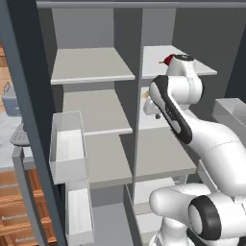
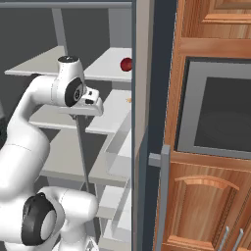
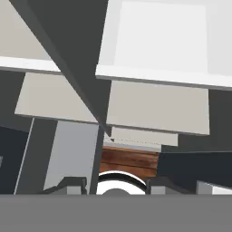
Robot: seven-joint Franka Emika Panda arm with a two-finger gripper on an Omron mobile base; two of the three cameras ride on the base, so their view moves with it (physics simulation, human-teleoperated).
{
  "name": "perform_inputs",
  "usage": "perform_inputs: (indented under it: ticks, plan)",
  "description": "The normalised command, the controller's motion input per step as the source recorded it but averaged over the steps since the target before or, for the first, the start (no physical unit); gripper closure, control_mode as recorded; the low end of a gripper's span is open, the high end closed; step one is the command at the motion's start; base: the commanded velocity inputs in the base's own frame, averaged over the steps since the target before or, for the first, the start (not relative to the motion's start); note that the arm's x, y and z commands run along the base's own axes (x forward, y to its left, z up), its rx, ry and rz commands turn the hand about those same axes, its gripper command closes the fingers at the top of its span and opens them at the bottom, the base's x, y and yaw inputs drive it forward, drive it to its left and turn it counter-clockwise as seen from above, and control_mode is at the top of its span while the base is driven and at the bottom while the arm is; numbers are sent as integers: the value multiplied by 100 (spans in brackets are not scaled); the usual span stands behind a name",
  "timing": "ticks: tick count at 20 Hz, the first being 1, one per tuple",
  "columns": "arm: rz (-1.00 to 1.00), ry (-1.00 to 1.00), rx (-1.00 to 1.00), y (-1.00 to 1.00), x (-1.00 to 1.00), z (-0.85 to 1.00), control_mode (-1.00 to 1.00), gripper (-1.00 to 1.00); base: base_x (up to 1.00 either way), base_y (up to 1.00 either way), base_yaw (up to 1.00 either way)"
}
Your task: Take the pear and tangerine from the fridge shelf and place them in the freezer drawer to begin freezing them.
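- The small shiny red pear (image 2: 126, 64) is seen on the top right pale grey flat fridge shelf (image 2: 109, 68), away from the shelf's right edge. In the left base view the pear (image 1: 167, 59) is half hidden behind the white arm (image 1: 180, 89).
- A small orange-tan bit (image 2: 129, 100) is seen on the next shelf down; it is too small to tell what it is.
- The gripper (image 3: 116, 186) is seen at the bottom of the hand view as 2 small dark finger tips (image 3: 72, 185) w/ a gap between them. The jaws are open, and nothing is held between them.
- Grey shelves stacked one under the other are seen in the hand view, w/ a strip of brown wood (image 3: 130, 158) below.
- A see-through whitish door bin (image 1: 67, 146) is seen on the open door at left.
- Brown wooden cabinets (image 2: 206, 196) and a dark grey-framed oven window (image 2: 220, 110) are seen right of the fridge.
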Motion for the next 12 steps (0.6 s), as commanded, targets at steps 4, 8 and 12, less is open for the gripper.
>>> perform_inputs:
  ticks: [4,8,12]
  plan:
    - [0,-4,0,0,-32,-3,-100,-100,0,0,0]
    - [-3,-9,2,-35,-74,-58,-100,-100,0,0,0]
    - [-12,6,0,-87,-26,-67,-100,-100,0,0,0]
